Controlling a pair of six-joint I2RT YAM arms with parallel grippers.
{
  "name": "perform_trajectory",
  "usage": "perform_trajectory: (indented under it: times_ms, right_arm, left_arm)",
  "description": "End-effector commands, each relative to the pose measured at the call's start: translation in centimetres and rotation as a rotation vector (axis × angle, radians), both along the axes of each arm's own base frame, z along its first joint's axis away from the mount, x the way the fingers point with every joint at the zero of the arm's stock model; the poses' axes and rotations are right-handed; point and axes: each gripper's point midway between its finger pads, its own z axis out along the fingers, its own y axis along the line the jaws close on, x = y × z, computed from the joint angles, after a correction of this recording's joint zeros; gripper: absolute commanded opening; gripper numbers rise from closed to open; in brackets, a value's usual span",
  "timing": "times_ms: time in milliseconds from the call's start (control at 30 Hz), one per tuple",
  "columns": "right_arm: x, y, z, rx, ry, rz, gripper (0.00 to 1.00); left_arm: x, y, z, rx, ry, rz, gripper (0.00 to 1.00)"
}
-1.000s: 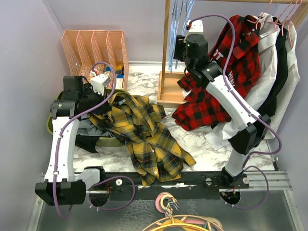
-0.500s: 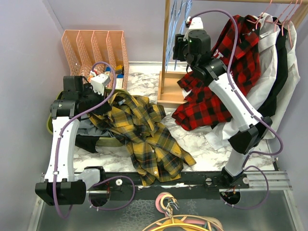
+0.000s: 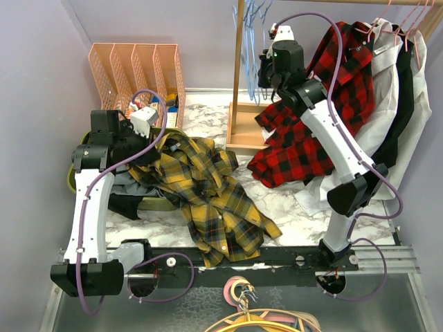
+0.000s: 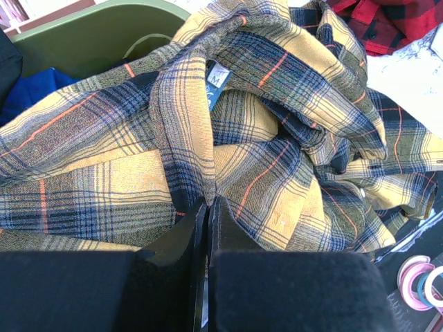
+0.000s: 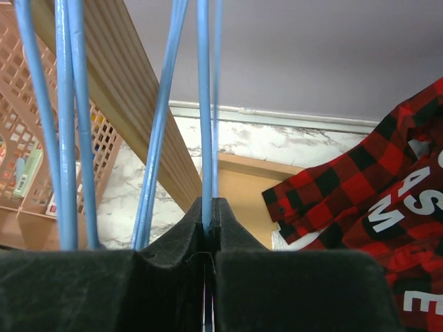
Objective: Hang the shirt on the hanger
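Left gripper (image 4: 208, 206): jaws closed, pinching a fold of shirt (image 4: 291, 173).
Right gripper (image 5: 209, 214): jaws clamped on hanger (image 5: 203, 104) wire, at 12 o'clock.

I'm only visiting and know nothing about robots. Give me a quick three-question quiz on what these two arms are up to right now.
1. True or false: the right gripper is shut on a wire of a light-blue hanger.
2. What is the left gripper pinching? A) the yellow plaid shirt B) the red plaid shirt C) the pink rack
3. Short answer: is the yellow plaid shirt on the light-blue hanger yet?
Key: 1 true. 2 A. 3 No; it lies crumpled on the table, partly over a green bin.
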Motion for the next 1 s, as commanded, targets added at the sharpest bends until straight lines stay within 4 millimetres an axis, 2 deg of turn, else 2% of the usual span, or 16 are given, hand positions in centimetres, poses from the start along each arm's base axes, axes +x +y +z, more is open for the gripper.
perform_trajectory:
  times_ms: [0,167,267,367,533,633,700,767,867,967]
  right_arm:
    - [-1.2,-2.2,3.4,-0.054,-0.080,-0.042,0.01]
    - [-2.5,-4.5,6.7,-0.065,-0.154,-0.099,0.01]
    - [-2.8,-5.6,7.5,-0.084,-0.175,-0.140,0.01]
    - [-2.9,-6.9,7.8,-0.115,-0.190,-0.193,0.01]
    - [-3.8,-7.4,7.8,-0.114,-0.182,-0.198,0.01]
    - [-5.2,-7.6,5.6,-0.116,-0.118,-0.175,0.01]
    - [-8.0,-7.3,3.8,-0.054,-0.054,-0.108,0.01]
    - [-11.2,-7.4,0.7,-0.006,0.013,-0.050,0.01]
    - [-16.3,-9.6,-2.7,0.027,0.081,-0.049,0.01]
    - [-21.4,-11.8,-3.8,0.050,0.124,-0.030,0.01]
  left_arm:
    - [-0.2,0.0,0.4,-0.007,-0.026,-0.005,0.02]
    - [-0.3,0.1,0.1,-0.004,-0.017,0.000,0.02]
    - [-0.3,0.3,0.3,-0.004,-0.017,0.005,0.02]
    - [-0.2,0.4,0.6,0.002,-0.023,0.009,0.02]
    - [-1.0,0.3,2.1,0.022,-0.033,-0.031,0.02]
    - [-1.7,-0.1,2.8,0.033,-0.052,-0.064,0.02]
    - [-1.8,-0.2,3.0,0.040,-0.056,-0.071,0.02]
    - [-1.5,-0.2,2.7,0.057,-0.040,-0.067,0.02]
    - [-0.8,-0.4,2.5,0.086,-0.020,-0.076,0.01]
    - [0.0,-1.0,3.4,0.085,-0.020,-0.093,0.01]
